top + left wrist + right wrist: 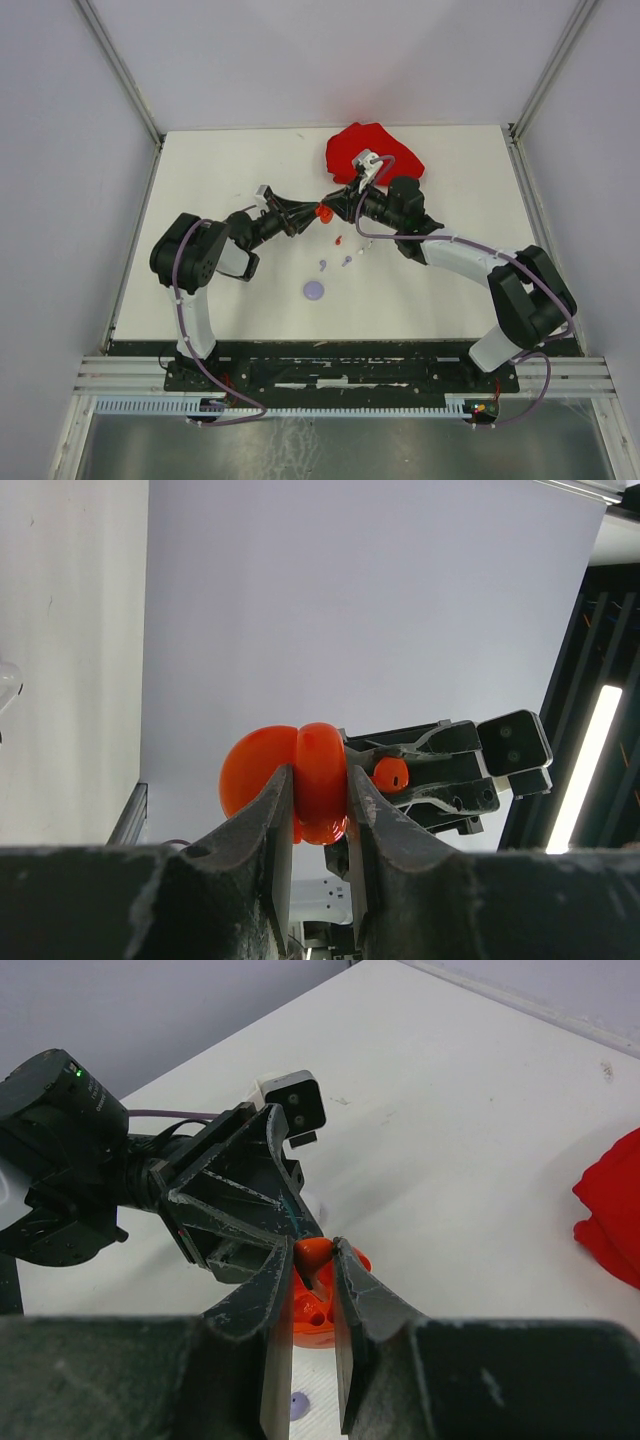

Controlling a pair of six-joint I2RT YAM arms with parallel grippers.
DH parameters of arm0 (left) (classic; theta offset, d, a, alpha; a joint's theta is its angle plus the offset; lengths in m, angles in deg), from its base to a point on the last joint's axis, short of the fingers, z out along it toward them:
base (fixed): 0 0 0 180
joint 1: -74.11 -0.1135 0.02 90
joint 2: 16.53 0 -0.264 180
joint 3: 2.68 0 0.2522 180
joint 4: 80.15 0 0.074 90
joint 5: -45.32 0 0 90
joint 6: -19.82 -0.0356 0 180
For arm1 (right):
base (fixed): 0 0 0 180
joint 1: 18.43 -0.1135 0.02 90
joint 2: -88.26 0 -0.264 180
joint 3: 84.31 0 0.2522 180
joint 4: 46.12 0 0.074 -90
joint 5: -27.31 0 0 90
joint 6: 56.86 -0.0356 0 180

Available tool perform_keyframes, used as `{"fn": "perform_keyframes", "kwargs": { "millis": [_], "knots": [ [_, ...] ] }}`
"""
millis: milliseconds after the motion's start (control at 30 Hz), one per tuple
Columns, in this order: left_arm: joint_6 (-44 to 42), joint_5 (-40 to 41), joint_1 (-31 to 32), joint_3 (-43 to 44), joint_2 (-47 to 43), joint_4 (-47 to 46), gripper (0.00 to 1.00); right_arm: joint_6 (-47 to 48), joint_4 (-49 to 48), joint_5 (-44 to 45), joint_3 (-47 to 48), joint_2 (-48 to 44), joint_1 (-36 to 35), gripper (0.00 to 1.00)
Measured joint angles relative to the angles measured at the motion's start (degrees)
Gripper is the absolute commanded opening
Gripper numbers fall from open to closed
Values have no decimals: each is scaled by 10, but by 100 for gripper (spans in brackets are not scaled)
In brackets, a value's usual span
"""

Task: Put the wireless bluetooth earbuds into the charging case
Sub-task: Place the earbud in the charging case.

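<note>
My left gripper (320,778) is shut on the open red charging case (300,770) and holds it above the table; both also show mid-table in the top view, gripper (308,214) and case (322,212). My right gripper (312,1252) is shut on a red earbud (316,1255), right over the case's sockets (318,1318); from the left wrist the earbud (390,773) sits just beside the case. On the table lie a red earbud (338,241), two lilac earbuds (323,265) and two white ones (360,253).
A round lilac case (314,290) lies on the table nearer the arm bases. A crumpled red cloth (375,150) lies at the back, behind the right arm. A lilac earbud (296,1405) shows below the right fingers.
</note>
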Motion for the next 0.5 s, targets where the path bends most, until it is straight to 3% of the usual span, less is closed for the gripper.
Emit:
{"fn": "perform_keyframes", "kwargs": {
  "millis": [500],
  "knots": [
    [5,0,0,1,0,0,3,1,-3,0,-18,5,0,0]
  ]
}}
